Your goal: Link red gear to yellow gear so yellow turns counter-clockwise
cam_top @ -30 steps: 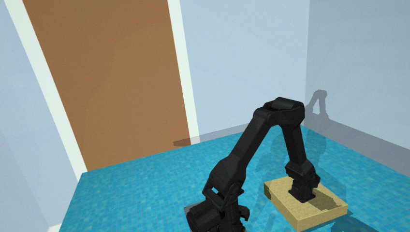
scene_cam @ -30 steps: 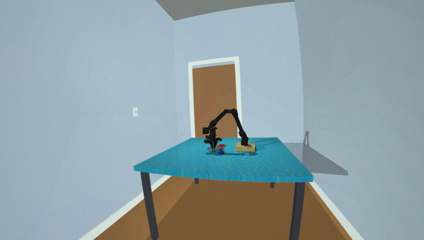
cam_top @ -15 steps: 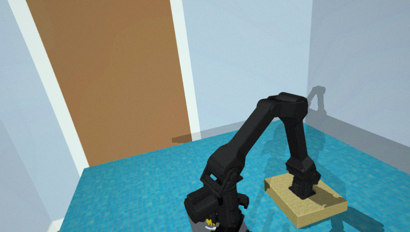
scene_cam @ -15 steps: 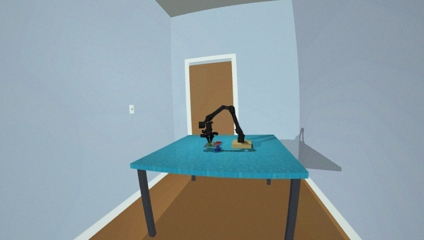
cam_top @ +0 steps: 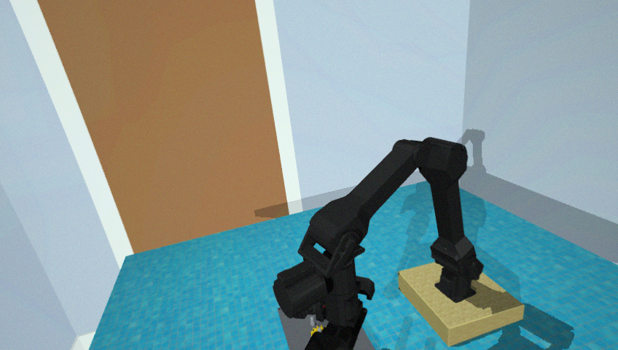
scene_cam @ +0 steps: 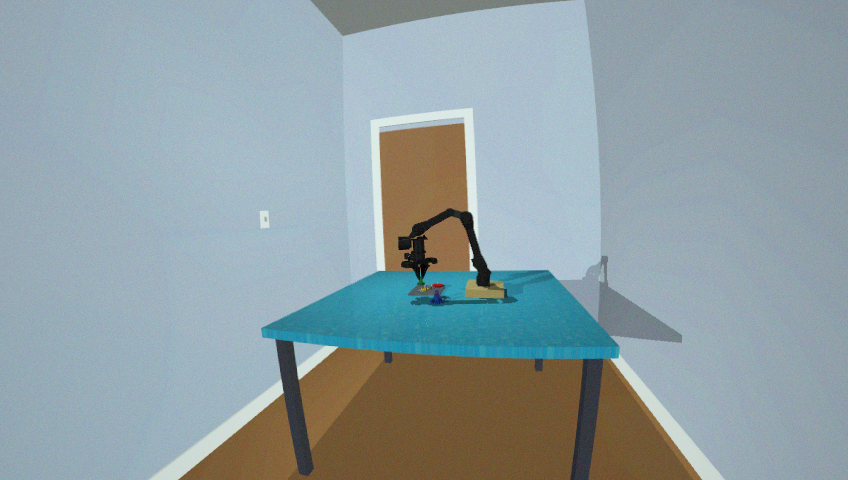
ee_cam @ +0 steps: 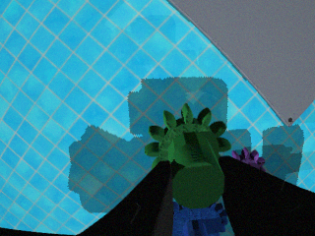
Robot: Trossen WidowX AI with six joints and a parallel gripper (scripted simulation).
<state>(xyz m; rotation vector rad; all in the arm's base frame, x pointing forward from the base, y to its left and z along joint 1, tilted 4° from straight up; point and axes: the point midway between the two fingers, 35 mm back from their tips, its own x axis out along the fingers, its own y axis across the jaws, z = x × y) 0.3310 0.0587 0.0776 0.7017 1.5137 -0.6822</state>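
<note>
One green gear (scene_cam: 421, 283) (ee_cam: 198, 184) is gripped in the claw (scene_cam: 420, 280) (ee_cam: 195, 169), above the table (scene_cam: 440, 327) (ee_cam: 59, 59).

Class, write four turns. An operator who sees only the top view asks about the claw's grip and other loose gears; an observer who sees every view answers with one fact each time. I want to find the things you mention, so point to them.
Operator: I can't see the claw's fingertips. What is it gripping?
Observer: The claw (scene_cam: 420, 280) (ee_cam: 195, 169) is shut on the green gear (scene_cam: 420, 283) (ee_cam: 198, 187).
Operator: Is any other loose gear near the board (cam_top: 289, 323) (scene_cam: 416, 292) (ee_cam: 266, 39)?
Observer: Yes, a blue gear (scene_cam: 436, 299) (ee_cam: 197, 216) stands on the table (scene_cam: 416, 333) (ee_cam: 59, 59).
</note>
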